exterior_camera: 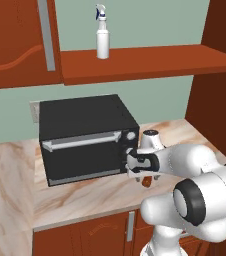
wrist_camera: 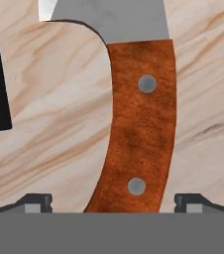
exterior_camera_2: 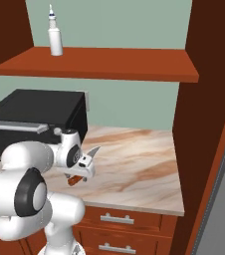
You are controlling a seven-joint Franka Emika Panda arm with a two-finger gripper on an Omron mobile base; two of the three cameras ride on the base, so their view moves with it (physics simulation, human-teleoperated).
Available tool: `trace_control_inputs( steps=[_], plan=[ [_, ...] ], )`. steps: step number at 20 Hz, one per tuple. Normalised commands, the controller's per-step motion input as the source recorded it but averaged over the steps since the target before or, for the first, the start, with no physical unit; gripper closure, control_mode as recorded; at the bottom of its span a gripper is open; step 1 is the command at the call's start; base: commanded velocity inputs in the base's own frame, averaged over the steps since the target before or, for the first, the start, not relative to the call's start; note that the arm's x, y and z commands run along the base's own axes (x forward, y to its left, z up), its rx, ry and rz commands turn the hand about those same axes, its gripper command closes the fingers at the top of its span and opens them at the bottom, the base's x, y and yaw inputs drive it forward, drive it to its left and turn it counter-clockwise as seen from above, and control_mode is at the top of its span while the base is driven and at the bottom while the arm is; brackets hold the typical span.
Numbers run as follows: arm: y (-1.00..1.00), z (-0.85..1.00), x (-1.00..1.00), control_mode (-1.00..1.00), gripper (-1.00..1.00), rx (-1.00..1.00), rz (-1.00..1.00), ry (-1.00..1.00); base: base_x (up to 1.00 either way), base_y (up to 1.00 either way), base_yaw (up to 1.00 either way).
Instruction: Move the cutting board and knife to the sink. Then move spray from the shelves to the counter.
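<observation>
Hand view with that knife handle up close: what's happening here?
The white arm's gripper hovers low over the small knife with a reddish-brown wooden handle, jaws open on either side of the handle, not yet closed. The knife lies on the beige marble counter. The white spray bottle stands on the reddish-brown shelf.

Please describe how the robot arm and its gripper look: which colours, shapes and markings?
The arm is glossy white, built of thick rounded segments, with dark black rings at the joints. No cables or markings show. The gripper has a white body; its fingertips are small, dark and flat-topped, with paler grey faces.
</observation>
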Motion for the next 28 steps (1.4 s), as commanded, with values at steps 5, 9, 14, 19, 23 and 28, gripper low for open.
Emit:
trace_control_inputs(
  steps=[5,9,14,19,23,28],
  plan=[
    [0.0,-0.31,0.1,-1.0,-1.0,0.0,0.0,0.02,0.0,0.0,0.0],
    [0.0,-0.24,0.02,-1.0,1.0,0.0,0.0,0.02,0.0,0.0,0.0],
    [0.0,-0.19,0.0,-1.0,1.0,0.0,0.0,0.0,0.0,0.0,0.0],
    [0.0,-0.14,0.0,-1.0,1.0,0.0,0.0,-0.03,0.0,0.0,0.0],
    [0.0,-0.01,0.0,-1.0,1.0,0.0,0.0,-0.02,0.0,0.0,0.0],
    [-0.34,0.13,0.0,-1.0,1.0,0.0,-0.02,0.0,0.0,0.0,0.0]
  ],
)
